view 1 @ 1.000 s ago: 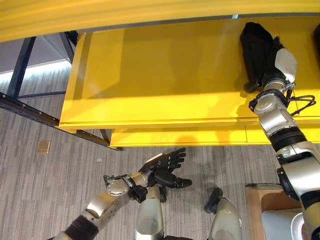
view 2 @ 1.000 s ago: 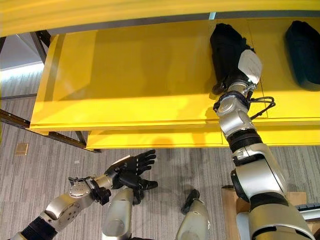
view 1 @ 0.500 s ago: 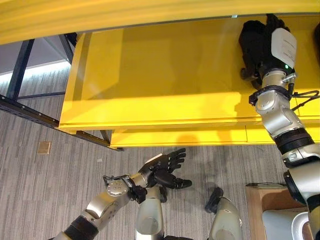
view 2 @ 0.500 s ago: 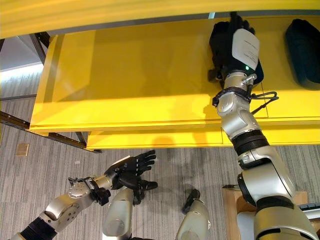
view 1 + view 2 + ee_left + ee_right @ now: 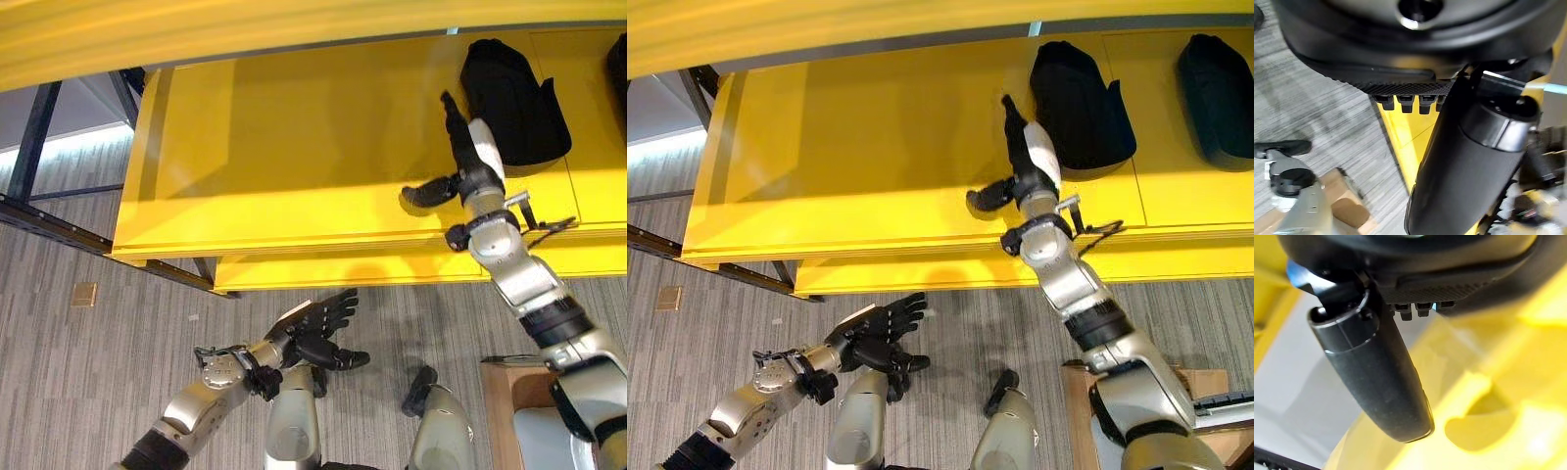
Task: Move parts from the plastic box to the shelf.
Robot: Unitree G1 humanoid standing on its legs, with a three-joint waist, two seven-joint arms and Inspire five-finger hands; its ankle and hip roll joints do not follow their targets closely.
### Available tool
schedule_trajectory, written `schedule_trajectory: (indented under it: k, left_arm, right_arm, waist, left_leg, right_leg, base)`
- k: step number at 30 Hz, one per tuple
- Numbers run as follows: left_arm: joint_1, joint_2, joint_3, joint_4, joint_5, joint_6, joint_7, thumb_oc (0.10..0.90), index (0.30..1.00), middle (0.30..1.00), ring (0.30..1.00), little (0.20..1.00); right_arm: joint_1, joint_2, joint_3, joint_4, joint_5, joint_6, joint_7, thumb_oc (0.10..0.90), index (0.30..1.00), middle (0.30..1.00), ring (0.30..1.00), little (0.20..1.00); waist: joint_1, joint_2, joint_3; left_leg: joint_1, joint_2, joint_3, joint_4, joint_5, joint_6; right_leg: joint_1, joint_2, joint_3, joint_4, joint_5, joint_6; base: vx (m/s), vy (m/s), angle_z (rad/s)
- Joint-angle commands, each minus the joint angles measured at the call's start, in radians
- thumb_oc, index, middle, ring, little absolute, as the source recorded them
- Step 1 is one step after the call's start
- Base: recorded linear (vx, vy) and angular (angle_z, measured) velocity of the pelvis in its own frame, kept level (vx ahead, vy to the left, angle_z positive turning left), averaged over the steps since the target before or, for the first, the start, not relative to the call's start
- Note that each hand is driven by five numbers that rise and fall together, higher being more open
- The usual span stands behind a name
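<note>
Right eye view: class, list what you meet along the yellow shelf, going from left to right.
Bare yellow shelf → right hand, open above the shelf → black part → second black part at the view's right edge.

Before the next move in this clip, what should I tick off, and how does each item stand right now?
1. Black part lying flat on the yellow shelf: ok.
2. Right hand off the part, fingers straight, holding nothing: ok.
3. Second black part lying on the shelf apart from the first: ok.
4. Left hand open and holding nothing, well above the floor: ok.
5. Parts left in the plastic box: cannot tell.
</note>
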Motion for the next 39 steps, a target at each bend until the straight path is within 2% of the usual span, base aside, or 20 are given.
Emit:
schedule_trajectory:
  k: [1,2,5,7,10,11,12,15,16,19,22,23,26,28,31,33,34,36,37,39]
  left_arm:
    - [0.044,-0.027,0.073,-0.187,-0.032,-0.119,-0.023,0.900,1.000,1.000,1.000,1.000]
    - [0.049,-0.035,0.087,-0.186,-0.025,-0.120,-0.008,0.900,1.000,1.000,1.000,1.000]
    - [0.059,-0.043,0.106,-0.181,-0.018,-0.132,-0.007,0.900,1.000,1.000,1.000,1.000]
    - [0.078,-0.040,0.131,-0.187,0.035,-0.172,-0.020,0.900,1.000,1.000,1.000,1.000]
    - [0.134,-0.034,0.186,-0.227,0.001,-0.206,-0.058,0.900,1.000,1.000,1.000,1.000]
    - [0.155,-0.032,0.214,-0.242,0.008,-0.205,-0.066,0.900,1.000,1.000,1.000,1.000]
    - [0.158,-0.031,0.218,-0.245,0.010,-0.206,-0.068,0.900,1.000,1.000,1.000,1.000]
    - [0.192,-0.024,0.260,-0.264,0.001,-0.202,-0.085,0.900,1.000,1.000,1.000,1.000]
    - [0.196,-0.025,0.266,-0.267,-0.003,-0.200,-0.088,0.900,1.000,1.000,1.000,1.000]
    - [0.211,-0.040,0.278,-0.274,-0.022,-0.206,-0.100,0.900,1.000,1.000,1.000,1.000]
    - [0.239,-0.064,0.297,-0.278,-0.033,-0.202,-0.090,0.900,1.000,1.000,1.000,1.000]
    - [0.248,-0.073,0.302,-0.273,-0.024,-0.195,-0.085,0.900,1.000,1.000,1.000,1.000]
    - [0.275,-0.087,0.324,-0.263,-0.065,-0.190,-0.103,0.900,1.000,1.000,1.000,1.000]
    - [0.301,-0.093,0.344,-0.264,-0.079,-0.192,-0.129,0.900,1.000,1.000,1.000,1.000]
    - [0.350,-0.085,0.380,-0.264,-0.094,-0.195,-0.192,0.900,1.000,1.000,1.000,1.000]
    - [0.385,-0.053,0.394,-0.266,-0.127,-0.208,-0.210,0.900,1.000,1.000,1.000,1.000]
    - [0.388,-0.050,0.396,-0.268,-0.144,-0.210,-0.211,0.900,1.000,1.000,1.000,1.000]
    - [0.379,-0.041,0.397,-0.279,-0.148,-0.254,-0.223,0.900,1.000,1.000,1.000,1.000]
    - [0.356,-0.029,0.392,-0.288,-0.137,-0.273,-0.228,0.900,1.000,1.000,1.000,1.000]
    - [0.317,-0.013,0.379,-0.296,-0.142,-0.256,-0.231,0.900,1.000,1.000,1.000,1.000]
  right_arm:
    - [0.000,0.021,-0.078,-0.216,-0.017,-0.191,0.038,0.900,1.000,1.000,1.000,1.000]
    - [0.058,0.036,-0.084,-0.299,-0.014,-0.213,0.090,0.900,1.000,1.000,1.000,1.000]
    - [0.118,0.038,-0.082,-0.392,-0.082,-0.235,0.115,0.900,1.000,1.000,1.000,1.000]
    - [0.180,0.013,-0.096,-0.457,-0.130,-0.269,0.099,0.900,1.000,1.000,1.000,1.000]
    - [0.294,-0.037,-0.165,-0.500,-0.118,-0.304,0.085,0.900,1.000,1.000,1.000,1.000]
    - [0.344,-0.051,-0.196,-0.506,-0.110,-0.337,0.089,0.900,1.000,1.000,1.000,1.000]
    - [0.352,-0.053,-0.201,-0.507,-0.106,-0.345,0.092,0.900,1.000,1.000,1.000,1.000]
    - [0.437,-0.055,-0.234,-0.538,-0.063,-0.405,0.176,0.900,1.000,1.000,1.000,1.000]
    - [0.446,-0.055,-0.232,-0.547,-0.063,-0.402,0.192,0.900,1.000,1.000,1.000,1.000]
    - [0.456,-0.050,-0.205,-0.565,-0.077,-0.426,0.157,0.900,1.000,1.000,1.000,1.000]
    - [0.497,-0.001,-0.239,-0.550,-0.066,-0.443,0.021,0.900,1.000,1.000,1.000,1.000]
    - [0.527,0.021,-0.267,-0.530,-0.080,-0.416,-0.021,0.900,1.000,1.000,1.000,1.000]
    - [0.611,0.024,-0.319,-0.480,-0.145,-0.333,-0.001,0.900,1.000,1.000,1.000,1.000]
    - [0.672,0.013,-0.350,-0.463,-0.132,-0.312,0.002,0.900,1.000,1.000,1.000,1.000]
    - [0.785,-0.008,-0.420,-0.432,-0.132,-0.350,-0.018,0.900,1.000,1.000,1.000,1.000]
    - [0.885,-0.038,-0.506,-0.429,-0.056,-0.385,-0.059,0.900,1.000,1.000,1.000,1.000]
    - [0.895,-0.038,-0.519,-0.428,-0.042,-0.383,-0.080,0.900,1.000,1.000,1.000,1.000]
    - [0.907,-0.023,-0.550,-0.427,0.003,-0.354,-0.111,0.900,1.000,1.000,1.000,1.000]
    - [0.898,-0.014,-0.559,-0.428,-0.027,-0.365,-0.128,0.900,1.000,1.000,1.000,1.000]
    - [0.877,-0.012,-0.561,-0.433,-0.044,-0.370,-0.142,0.900,1.000,1.000,1.000,1.000]
  waist:
    - [-0.031,-0.011,-0.053]
    - [-0.040,-0.014,-0.059]
    - [-0.048,-0.017,-0.067]
    - [-0.055,-0.023,-0.081]
    - [-0.061,-0.027,-0.109]
    - [-0.065,-0.029,-0.123]
    - [-0.065,-0.030,-0.126]
    - [-0.073,-0.037,-0.154]
    - [-0.072,-0.038,-0.159]
    - [-0.067,-0.042,-0.180]
    - [-0.070,-0.045,-0.214]
    - [-0.078,-0.048,-0.224]
    - [-0.101,-0.055,-0.228]
    - [-0.112,-0.056,-0.229]
    - [-0.130,-0.066,-0.229]
    - [-0.149,-0.088,-0.219]
    - [-0.152,-0.093,-0.214]
    - [-0.156,-0.108,-0.199]
    - [-0.158,-0.119,-0.187]
    - [-0.159,-0.129,-0.173]
  left_leg:
    - [0.110,-0.020,-0.008,-0.072,-0.086,0.017]
    - [0.116,-0.016,-0.006,-0.087,-0.078,0.013]
    - [0.121,-0.010,-0.004,-0.098,-0.073,0.008]
    - [0.131,-0.006,-0.004,-0.111,-0.069,0.004]
    - [0.146,0.001,-0.004,-0.125,-0.063,0.000]
    - [0.157,0.000,-0.006,-0.134,-0.061,0.000]
    - [0.159,0.000,-0.007,-0.136,-0.060,0.000]
    - [0.175,0.005,-0.011,-0.141,-0.060,-0.004]
    - [0.179,0.005,-0.014,-0.144,-0.060,-0.004]
    - [0.196,0.006,-0.017,-0.157,-0.056,-0.004]
    - [0.208,0.011,-0.021,-0.173,-0.049,-0.006]
    - [0.212,0.010,-0.019,-0.174,-0.052,-0.006]
    - [0.223,-0.002,-0.013,-0.166,-0.070,0.002]
    - [0.225,-0.003,-0.009,-0.169,-0.068,0.004]
    - [0.227,-0.007,0.003,-0.168,-0.071,0.009]
    - [0.225,-0.015,0.023,-0.161,-0.084,0.018]
    - [0.223,-0.017,0.028,-0.160,-0.087,0.022]
    - [0.217,-0.024,0.050,-0.148,-0.102,0.034]
    - [0.206,-0.025,0.066,-0.137,-0.112,0.043]
    - [0.195,-0.028,0.090,-0.128,-0.122,0.050]
  right_leg:
    - [0.027,0.064,0.065,0.059,-0.120,-0.004]
    - [0.029,0.069,0.067,0.053,-0.120,-0.004]
    - [0.031,0.073,0.068,0.049,-0.121,-0.004]
    - [0.040,0.078,0.070,0.039,-0.122,-0.003]
    - [0.062,0.084,0.067,0.018,-0.124,-0.003]
    - [0.075,0.089,0.069,0.004,-0.122,-0.001]
    - [0.077,0.090,0.070,0.002,-0.122,-0.001]
    - [0.099,0.098,0.072,-0.011,-0.126,-0.001]
    - [0.104,0.099,0.073,-0.014,-0.126,-0.001]
    - [0.128,0.104,0.074,-0.037,-0.124,-0.003]
    - [0.147,0.115,0.078,-0.066,-0.117,-0.007]
    - [0.152,0.116,0.083,-0.074,-0.115,-0.006]
    - [0.158,0.109,0.103,-0.085,-0.115,-0.001]
    - [0.158,0.110,0.114,-0.099,-0.104,0.002]
    - [0.158,0.105,0.131,-0.116,-0.088,0.014]
    - [0.149,0.087,0.146,-0.125,-0.071,0.037]
    - [0.145,0.082,0.147,-0.128,-0.064,0.044]
    - [0.133,0.066,0.151,-0.152,-0.029,0.070]
    - [0.123,0.054,0.150,-0.172,-0.001,0.088]
    - [0.116,0.034,0.138,-0.205,0.044,0.109]
  base:
    - [0.00,0.000,0.00]
    - [0.00,0.000,0.00]
    - [0.00,-0.010,-0.01]
    - [0.01,-0.039,-0.01]
    - [0.04,-0.028,0.00]
    - [0.04,-0.028,0.04]
    - [0.04,-0.029,0.02]
    - [0.06,-0.048,0.03]
    - [0.07,-0.057,0.02]
    - [0.07,-0.033,-0.02]
    - [0.09,-0.003,0.00]
    - [0.09,0.039,0.05]
    - [0.05,0.107,0.02]
    - [0.02,0.123,-0.05]
    - [0.01,0.157,-0.06]
    - [-0.03,0.158,-0.01]
    - [-0.05,0.149,-0.09]
    - [-0.11,0.146,-0.30]
    - [-0.16,0.114,-0.39]
    - [-0.12,0.114,-0.34]
